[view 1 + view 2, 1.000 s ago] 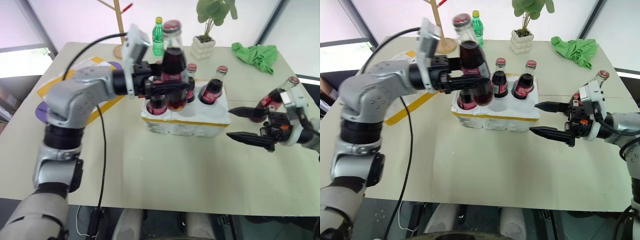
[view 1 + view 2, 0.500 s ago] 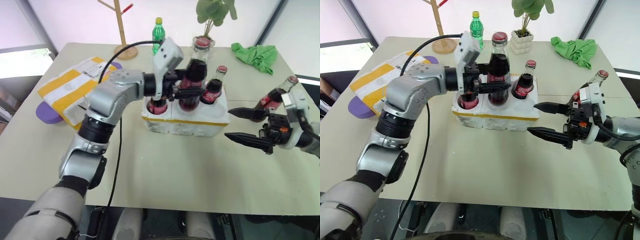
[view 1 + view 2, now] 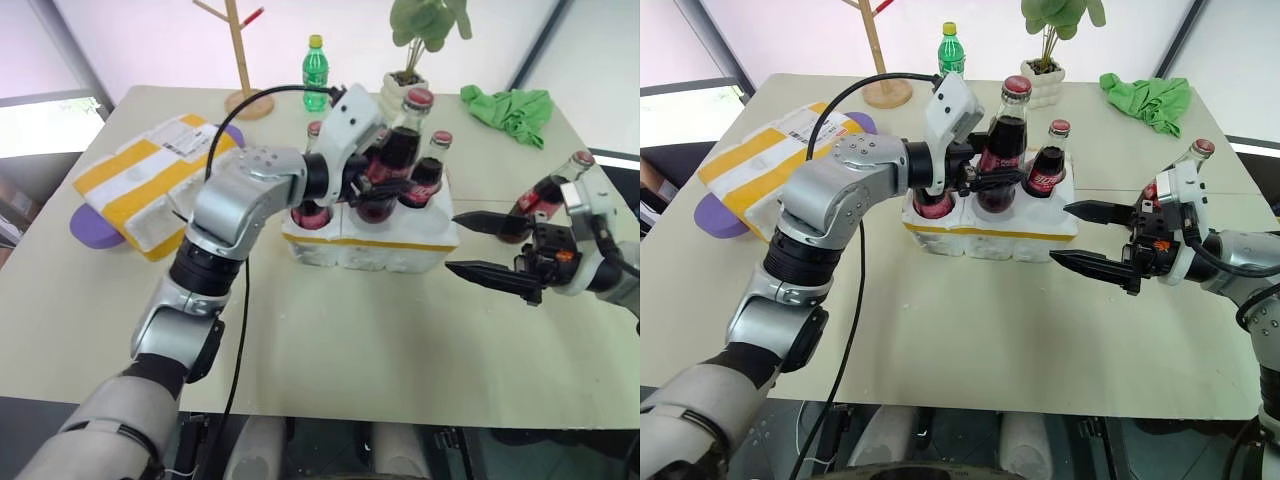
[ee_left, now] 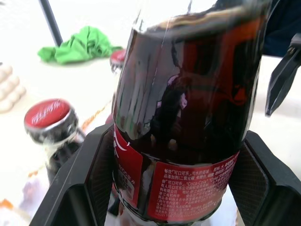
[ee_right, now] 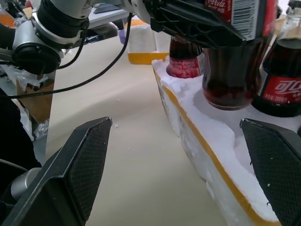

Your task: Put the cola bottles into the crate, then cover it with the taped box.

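Observation:
My left gripper (image 3: 383,182) is shut on a cola bottle (image 3: 398,150), held tilted with its base at a middle well of the crate (image 3: 370,245). Whether the base rests in the well I cannot tell. In the left wrist view the black fingers (image 4: 87,181) clamp the bottle's red label (image 4: 183,188). Three more cola bottles stand in the crate, one of them at the right (image 3: 428,182). Right of the crate my right gripper (image 3: 451,242) stands open and empty. Another bottle (image 3: 553,190) stands behind it. The taped box (image 3: 150,190) lies at the left of the table.
A green plastic bottle (image 3: 316,72), a wooden stand (image 3: 245,60) and a potted plant (image 3: 408,85) stand at the table's back edge. A green cloth (image 3: 515,108) lies at the back right. A flat purple thing (image 3: 85,225) sticks out from under the taped box.
My left arm has carried the bottle to the right and down, from above the crate's left side to a middle well. The right gripper has kept still.

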`<state>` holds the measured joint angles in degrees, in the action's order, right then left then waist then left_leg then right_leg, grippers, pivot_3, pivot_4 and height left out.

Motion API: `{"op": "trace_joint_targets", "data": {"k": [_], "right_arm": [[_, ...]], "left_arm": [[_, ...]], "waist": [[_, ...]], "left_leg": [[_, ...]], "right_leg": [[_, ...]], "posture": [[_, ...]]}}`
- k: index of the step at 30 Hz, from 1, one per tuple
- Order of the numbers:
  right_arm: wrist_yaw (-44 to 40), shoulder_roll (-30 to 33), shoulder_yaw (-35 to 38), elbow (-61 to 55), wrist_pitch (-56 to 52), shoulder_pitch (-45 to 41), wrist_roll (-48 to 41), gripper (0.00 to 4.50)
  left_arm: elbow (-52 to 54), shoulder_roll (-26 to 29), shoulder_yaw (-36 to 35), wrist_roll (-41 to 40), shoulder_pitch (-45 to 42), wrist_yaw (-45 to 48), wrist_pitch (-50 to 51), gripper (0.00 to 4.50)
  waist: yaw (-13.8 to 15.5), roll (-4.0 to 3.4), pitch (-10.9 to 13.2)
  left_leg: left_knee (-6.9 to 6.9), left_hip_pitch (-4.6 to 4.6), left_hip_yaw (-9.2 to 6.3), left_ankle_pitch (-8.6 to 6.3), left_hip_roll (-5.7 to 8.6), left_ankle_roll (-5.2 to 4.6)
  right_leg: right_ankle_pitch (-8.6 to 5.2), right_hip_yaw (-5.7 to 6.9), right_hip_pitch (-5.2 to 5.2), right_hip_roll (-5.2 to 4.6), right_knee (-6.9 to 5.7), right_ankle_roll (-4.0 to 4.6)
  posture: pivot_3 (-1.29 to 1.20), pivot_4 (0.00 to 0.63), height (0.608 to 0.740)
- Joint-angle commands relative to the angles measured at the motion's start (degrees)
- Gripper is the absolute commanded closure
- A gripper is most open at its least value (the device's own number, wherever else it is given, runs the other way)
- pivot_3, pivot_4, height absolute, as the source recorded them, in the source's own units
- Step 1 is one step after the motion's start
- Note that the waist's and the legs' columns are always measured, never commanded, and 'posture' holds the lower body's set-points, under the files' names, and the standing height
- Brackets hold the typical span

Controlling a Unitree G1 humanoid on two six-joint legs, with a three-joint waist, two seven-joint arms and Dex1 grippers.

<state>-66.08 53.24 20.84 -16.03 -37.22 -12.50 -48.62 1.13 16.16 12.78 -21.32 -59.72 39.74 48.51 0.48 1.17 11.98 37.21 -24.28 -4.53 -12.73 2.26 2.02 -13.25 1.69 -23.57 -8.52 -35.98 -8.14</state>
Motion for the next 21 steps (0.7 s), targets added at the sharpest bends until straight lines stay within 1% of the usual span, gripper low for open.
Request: {"op": "trace_joint_targets", "data": {"k": [1, 3, 6, 12, 15, 18, 21], "right_arm": [[-0.47, 0.21, 0.69, -0.5, 0.29, -0.87, -0.9, 0.0], [-0.73, 0.05, 0.19, -0.03, 0.47, -1.33, -0.72, 0.0], [-0.92, -0.22, -0.68, 0.64, 0.67, -2.25, -0.44, 0.0], [-1.25, -0.32, -1.31, 1.24, 0.78, -2.91, -0.29, 0.0], [-1.25, -0.3, -1.25, 1.07, 0.76, -2.61, -0.39, 0.0], [-0.85, -0.4, -1.02, 0.59, 0.52, -2.27, -0.62, 0.0], [-0.5, -0.49, -0.73, -0.11, 0.38, -1.53, -0.8, 0.0]], "left_arm": [[6.83, 1.01, -6.59, -3.73, -2.38, -1.54, 3.16, 1.79], [8.66, 0.87, -7.87, -5.43, -2.73, -2.26, 5.57, 1.79], [9.94, -0.07, -8.0, -6.26, -3.29, -3.65, 7.29, 1.79], [8.99, -3.22, -7.63, -6.17, -4.86, -6.6, 7.43, 1.79], [8.24, -5.86, -6.84, -6.14, -4.85, -8.26, 7.9, 1.79], [6.58, -8.52, -5.46, -4.41, -4.13, -11.73, 8.88, 1.79], [5.37, -10.78, -5.84, -4.25, -4.27, -14.62, 10.81, 1.79]], "waist": [[0.01, 0.0, 0.0], [0.09, 0.0, 0.0], [0.26, 0.0, 0.0], [0.25, 0.01, 0.01], [0.21, 0.01, 0.01], [0.26, 0.01, 0.01], [0.19, 0.01, 0.01]], "left_leg": [[-0.01, 0.0, 0.0, 0.0, 0.0, 0.0], [-0.02, -0.01, -0.01, 0.0, 0.0, 0.0], [0.04, -0.01, 0.0, 0.0, 0.01, 0.0], [0.09, -0.02, -0.02, 0.0, 0.04, 0.01], [0.05, -0.02, -0.02, 0.0, 0.03, 0.0], [0.05, -0.01, -0.02, 0.0, 0.03, 0.0], [0.09, -0.01, -0.02, 0.0, 0.03, 0.0]], "right_leg": [[0.0, 0.0, -0.01, 0.01, 0.0, 0.0], [-0.01, 0.0, -0.01, 0.0, 0.0, -0.01], [-0.01, 0.0, 0.03, -0.01, 0.0, -0.01], [0.0, 0.01, 0.08, -0.02, 0.03, -0.03], [-0.01, 0.01, 0.06, -0.01, 0.02, -0.04], [-0.02, 0.01, 0.07, -0.01, 0.02, -0.04], [-0.01, 0.01, 0.07, -0.02, 0.0, -0.04]], "posture": [[0.0, 0.15, 0.74], [0.0, 0.15, 0.74], [0.0, 0.15, 0.74], [0.0, 0.15, 0.74], [0.0, 0.15, 0.74], [0.0, 0.15, 0.74], [0.0, 0.15, 0.74]]}}
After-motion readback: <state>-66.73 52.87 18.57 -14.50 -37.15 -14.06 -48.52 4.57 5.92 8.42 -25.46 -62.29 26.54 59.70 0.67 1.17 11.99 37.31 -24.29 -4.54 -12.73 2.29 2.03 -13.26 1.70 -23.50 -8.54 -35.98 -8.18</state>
